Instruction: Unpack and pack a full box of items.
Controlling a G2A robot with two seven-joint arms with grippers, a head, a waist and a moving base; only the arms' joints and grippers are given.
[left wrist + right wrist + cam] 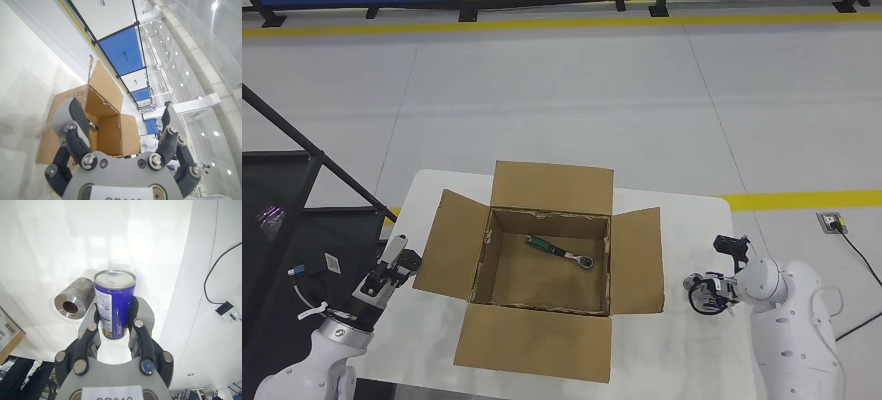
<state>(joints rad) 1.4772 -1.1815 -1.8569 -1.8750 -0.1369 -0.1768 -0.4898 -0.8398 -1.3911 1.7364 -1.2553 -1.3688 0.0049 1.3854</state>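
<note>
Right gripper (115, 308) clamps a blue can (115, 294) beside a steel cylinder (74, 298) near the table (132, 237) edge. Left gripper (122, 107) wide, empty; finger half-hides wrench (94, 127) in box (109, 132).

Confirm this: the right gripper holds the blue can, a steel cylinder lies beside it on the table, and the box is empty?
Not empty: the top view shows a green-handled ratchet wrench lying in the box. The right gripper does hold the blue can, with the steel cylinder beside it.
</note>
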